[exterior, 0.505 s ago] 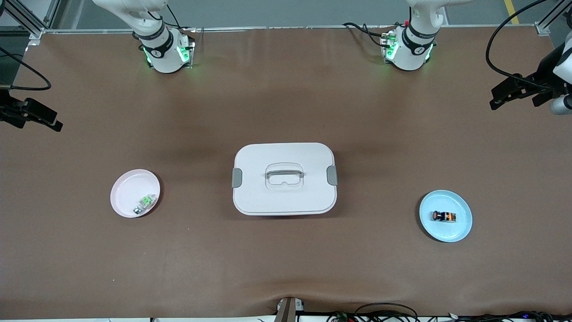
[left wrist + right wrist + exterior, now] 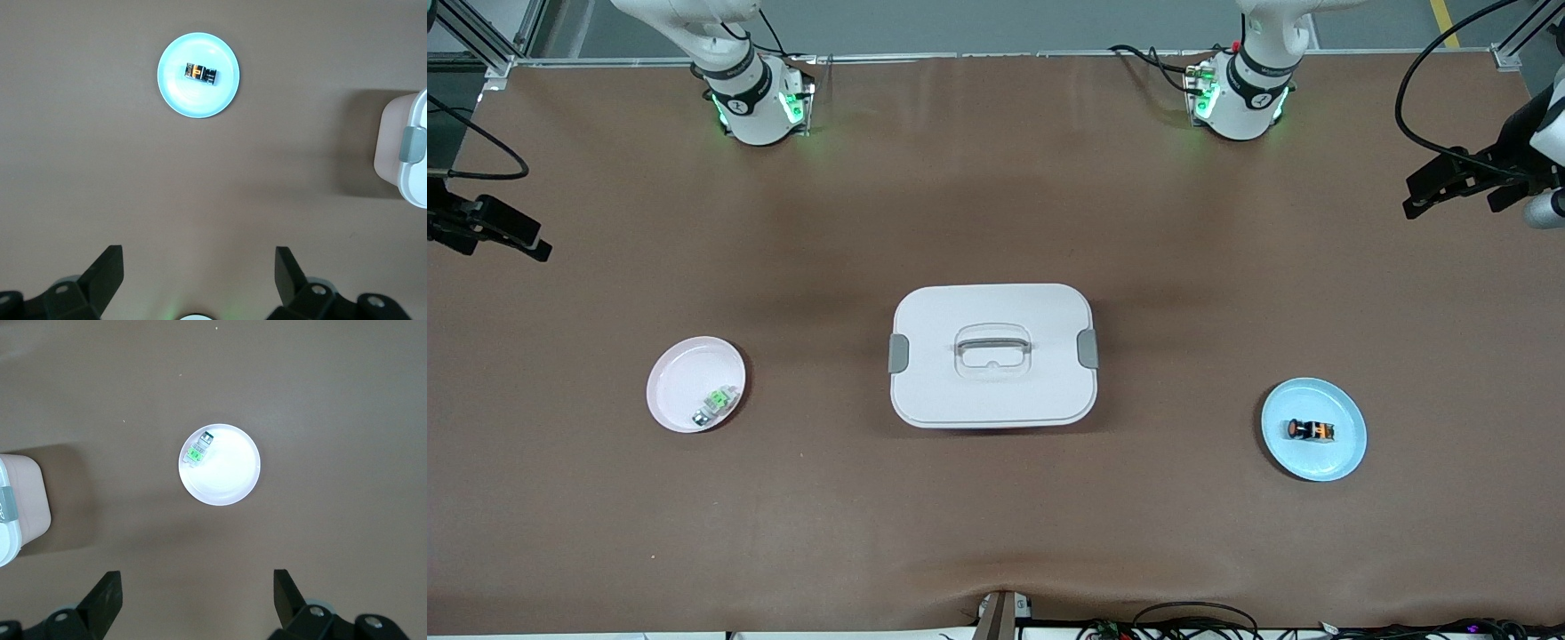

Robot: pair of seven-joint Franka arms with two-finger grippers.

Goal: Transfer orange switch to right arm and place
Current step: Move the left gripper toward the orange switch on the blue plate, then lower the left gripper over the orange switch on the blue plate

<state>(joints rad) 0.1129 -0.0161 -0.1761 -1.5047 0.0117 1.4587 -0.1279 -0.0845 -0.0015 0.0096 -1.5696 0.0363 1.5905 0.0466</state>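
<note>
Well apart — orange switch (image 2: 1310,431), left tool (image 2: 1436,191)

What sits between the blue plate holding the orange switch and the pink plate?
In the front view, the closed white lidded box sits between the blue plate, carrying the orange switch, and the pink plate; otherwise bare brown tabletop.

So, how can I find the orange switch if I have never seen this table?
Start at the big white lidded box, then go toward the left arm's end to the round light-blue plate. The small black switch with orange marks lies alone there.
</note>
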